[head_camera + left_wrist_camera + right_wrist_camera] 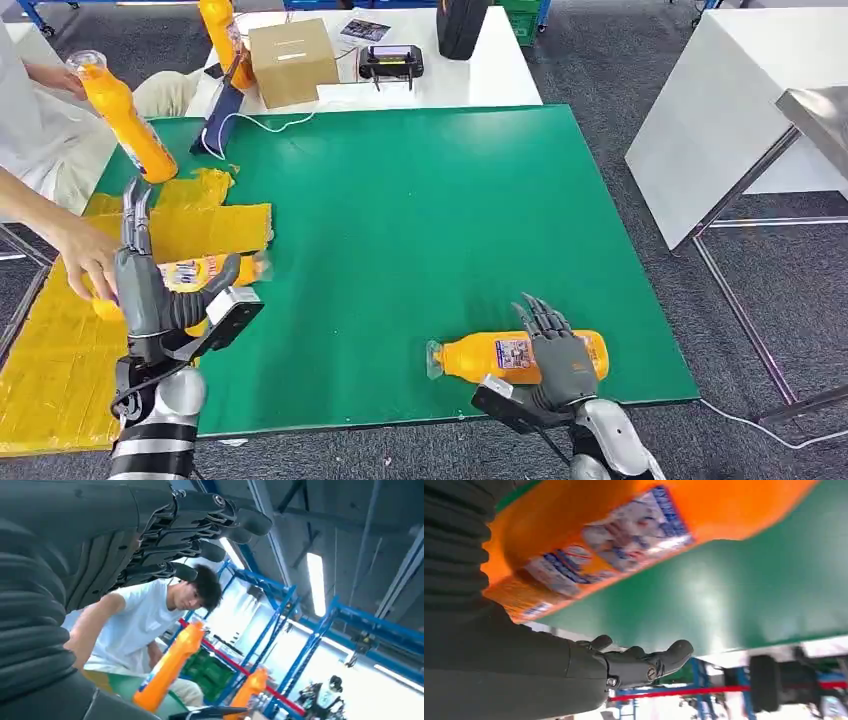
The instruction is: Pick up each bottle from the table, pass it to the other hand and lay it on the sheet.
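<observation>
Bottles are the business of this table, and the nearest bottle lies on its side at the near edge of the smooth green mat, right of middle. It is glossy orange plastic with a clear cap and a printed white and blue label; its long axis runs left to right, cap to the left. The right hand lies over its base end with dark fingers fanned out and extended past the far side of the bottle. In the right wrist view the fingers are stretched flat, not wrapped around the bottle just beside the palm; whether the palm touches it I cannot tell.

To the left, the left hand stands over the crinkled yellow sheet, fingers pointing away from the robot and thumb out to the side, gripping nothing. Just beyond it a second orange bottle lies on the sheet, also lengthwise left to right, cap to the right. A person's hand rests at its base end.

Farther back, at the mat's far left corner, a third bottle stands upright, cap up. Beyond the mat, on a white table, stand a cardboard box and another orange bottle.
</observation>
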Tool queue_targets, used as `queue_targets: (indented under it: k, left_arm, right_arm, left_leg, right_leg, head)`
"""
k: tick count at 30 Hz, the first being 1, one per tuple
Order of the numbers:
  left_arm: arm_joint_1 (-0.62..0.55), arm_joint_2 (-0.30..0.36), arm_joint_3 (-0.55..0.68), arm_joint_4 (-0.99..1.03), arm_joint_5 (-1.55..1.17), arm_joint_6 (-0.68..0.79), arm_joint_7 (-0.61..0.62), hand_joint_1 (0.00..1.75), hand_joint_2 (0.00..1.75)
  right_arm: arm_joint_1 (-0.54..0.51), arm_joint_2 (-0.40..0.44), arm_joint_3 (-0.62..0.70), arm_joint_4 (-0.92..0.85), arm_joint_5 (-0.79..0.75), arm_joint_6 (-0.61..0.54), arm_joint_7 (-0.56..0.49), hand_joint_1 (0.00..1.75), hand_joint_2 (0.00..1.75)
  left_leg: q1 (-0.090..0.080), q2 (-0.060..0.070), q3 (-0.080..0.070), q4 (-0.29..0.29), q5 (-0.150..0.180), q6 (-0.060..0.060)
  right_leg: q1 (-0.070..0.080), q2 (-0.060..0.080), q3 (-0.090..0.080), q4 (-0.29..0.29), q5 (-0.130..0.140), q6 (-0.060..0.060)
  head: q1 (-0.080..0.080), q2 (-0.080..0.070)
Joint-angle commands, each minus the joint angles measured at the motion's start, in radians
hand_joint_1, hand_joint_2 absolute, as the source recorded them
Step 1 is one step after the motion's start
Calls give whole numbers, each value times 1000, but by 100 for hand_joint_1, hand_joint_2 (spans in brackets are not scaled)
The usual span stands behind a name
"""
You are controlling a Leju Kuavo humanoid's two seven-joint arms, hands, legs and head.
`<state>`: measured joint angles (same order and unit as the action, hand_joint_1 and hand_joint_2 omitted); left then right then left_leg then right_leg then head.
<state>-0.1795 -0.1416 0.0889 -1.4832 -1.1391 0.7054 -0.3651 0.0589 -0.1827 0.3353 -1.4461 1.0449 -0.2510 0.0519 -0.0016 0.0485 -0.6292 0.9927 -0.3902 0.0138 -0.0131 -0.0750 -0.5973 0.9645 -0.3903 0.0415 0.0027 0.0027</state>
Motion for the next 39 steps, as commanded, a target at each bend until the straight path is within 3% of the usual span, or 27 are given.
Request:
queue_targets:
  k: [1,13,16,17,18,24,39]
  left_arm:
    - [8,-31,-38,-36,8,-7,5,0,175]
    - [58,-60,-125,-103,-13,-7,-3,0,175]
    - [70,-56,-164,-133,22,-7,-15,0,175]
    - [72,-56,-170,-137,31,-7,-18,0,175]
    - [75,-57,-178,-141,46,-7,-25,0,175]
    - [67,-43,-200,-106,87,-7,-18,0,175]
    - [75,-42,-211,-120,114,-7,-42,0,175]
  right_arm:
    - [-19,9,-60,119,39,-1,39,0,175]
    - [-28,33,-151,161,94,-29,93,0,175]
    - [-37,36,-157,203,98,32,92,0,175]
    - [-37,35,-161,214,82,49,83,122,175]
    - [-36,27,-164,239,73,66,80,175,175]
    - [-51,14,-151,324,85,103,95,171,175]
    - [-61,13,-120,318,84,117,71,175,175]
  left_leg:
    - [1,-3,3,0,-1,-1]
    - [1,-4,5,0,-3,-1]
    - [1,-3,5,0,-2,-1]
    - [1,-3,4,0,-2,-1]
    - [1,-3,3,0,-1,-1]
    - [1,-4,5,-1,-1,0]
    - [2,-4,10,-1,-1,0]
  right_leg:
    - [0,3,4,-1,-1,-1]
    - [0,5,6,-1,-2,-1]
    - [0,6,5,-1,-2,-2]
    - [0,5,5,-1,-2,-2]
    - [0,3,4,-1,-1,-1]
    - [0,2,6,-2,-1,-1]
    - [1,1,11,-2,-2,0]
  head:
    - [0,0]
    - [0,0]
    - [0,0]
    - [0,0]
    - [0,0]
    - [0,0]
    - [0,0]
